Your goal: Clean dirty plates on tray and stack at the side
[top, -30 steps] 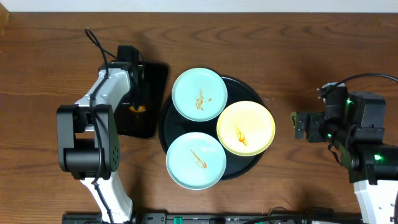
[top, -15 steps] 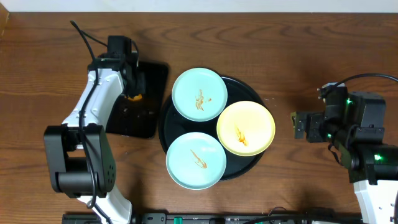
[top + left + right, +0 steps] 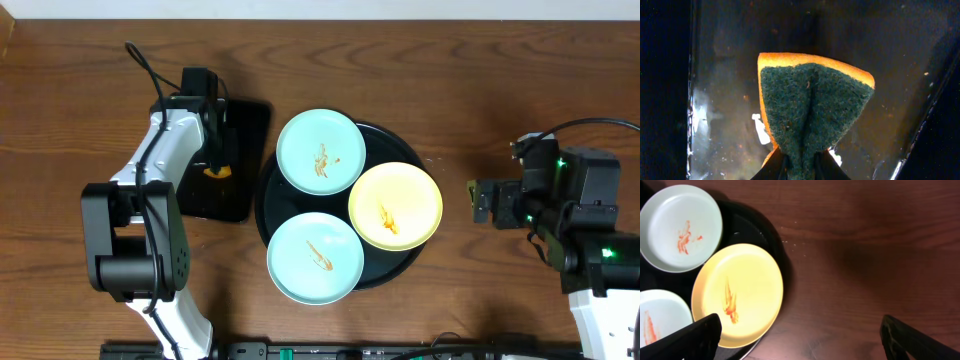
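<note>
Left arm, from above: it has slid back a bit toward the front of the table since half a second ago. The left claw (image 3: 214, 160) hangs over the small black tray (image 3: 250, 150), with an orange bit of sponge (image 3: 217, 172) under it.
Big round tray, from above: the big round tray (image 3: 392, 272) sits in the middle of the table (image 3: 480, 80), just beside the small black tray.
Plates, from above: the back blue plate (image 3: 320, 150), yellow plate (image 3: 395, 205) and front blue plate (image 3: 315, 257) all lie on the big round tray, edge to edge. Each has an orange smear.
Right claw, from above: the right claw (image 3: 483, 200) is off to the right, well apart from the plates.
Left wrist: the left claw (image 3: 799, 167) pinches the sponge (image 3: 812, 100) tight. Its green rough side faces us, with an orange edge on top. The shiny wet small black tray (image 3: 890, 60) is below; I cannot tell if they touch.
Right wrist: the right claw (image 3: 800, 335) is spread wide and holds nothing. It is over bare table, and the yellow plate (image 3: 737, 295) is to its left.
</note>
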Action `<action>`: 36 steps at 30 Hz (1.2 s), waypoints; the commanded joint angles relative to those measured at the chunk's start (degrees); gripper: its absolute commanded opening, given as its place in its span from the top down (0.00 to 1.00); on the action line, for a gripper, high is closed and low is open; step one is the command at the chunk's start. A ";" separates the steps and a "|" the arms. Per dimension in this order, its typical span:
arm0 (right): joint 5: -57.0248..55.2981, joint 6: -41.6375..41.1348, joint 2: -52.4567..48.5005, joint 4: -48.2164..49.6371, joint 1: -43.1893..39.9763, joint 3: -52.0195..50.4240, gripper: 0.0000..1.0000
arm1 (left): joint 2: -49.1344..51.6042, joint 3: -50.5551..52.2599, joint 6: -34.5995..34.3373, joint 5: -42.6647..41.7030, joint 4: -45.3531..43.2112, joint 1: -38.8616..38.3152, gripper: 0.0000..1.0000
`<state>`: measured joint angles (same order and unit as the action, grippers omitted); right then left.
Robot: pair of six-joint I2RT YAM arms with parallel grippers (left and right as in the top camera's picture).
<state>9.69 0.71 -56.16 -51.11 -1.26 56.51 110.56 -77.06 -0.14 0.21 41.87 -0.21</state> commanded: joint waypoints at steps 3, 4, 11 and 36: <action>3.96 -0.46 -2.16 1.07 0.55 1.11 0.01 | -0.13 0.11 -1.68 0.46 2.27 0.28 0.93; 4.66 -0.46 -2.86 1.29 0.55 1.11 0.01 | -0.50 0.02 -1.70 0.44 2.73 0.28 0.92; 6.86 -0.42 -8.48 2.73 0.61 1.11 0.03 | -5.14 -0.52 -2.49 0.04 3.91 0.28 0.93; 3.65 -1.51 -21.38 5.49 5.09 1.11 0.08 | 0.68 -0.04 -2.71 -0.81 -4.76 0.28 0.86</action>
<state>13.69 0.03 -77.30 -45.76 3.51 56.51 110.76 -77.06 -2.42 -0.10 37.52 -0.21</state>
